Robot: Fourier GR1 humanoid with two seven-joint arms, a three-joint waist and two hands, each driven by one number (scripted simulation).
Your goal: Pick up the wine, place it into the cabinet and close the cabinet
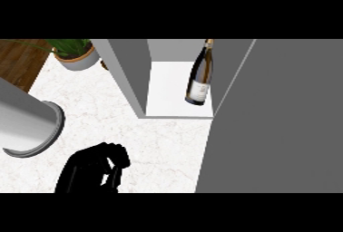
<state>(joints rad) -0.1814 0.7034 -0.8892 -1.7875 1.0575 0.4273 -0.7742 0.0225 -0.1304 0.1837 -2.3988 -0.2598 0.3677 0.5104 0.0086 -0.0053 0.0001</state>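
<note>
Wine [199, 74], a dark slender bottle with a pale label, is standing inside the open grey cabinet [178, 109], on its smooth white floor against the right wall. Left of the cabinet, over the veined white marble counter [100, 118], the black left hand [90, 170] is hanging with fingers curled, holding nothing. The wide flat grey door [281, 122] is swinging out to the cabinet's right.

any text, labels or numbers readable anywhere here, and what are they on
Wine bottle in the open cabinet: it has a pale label low on its body, but the print is too blurred to read.
No other words, numbers or signs show.
</note>
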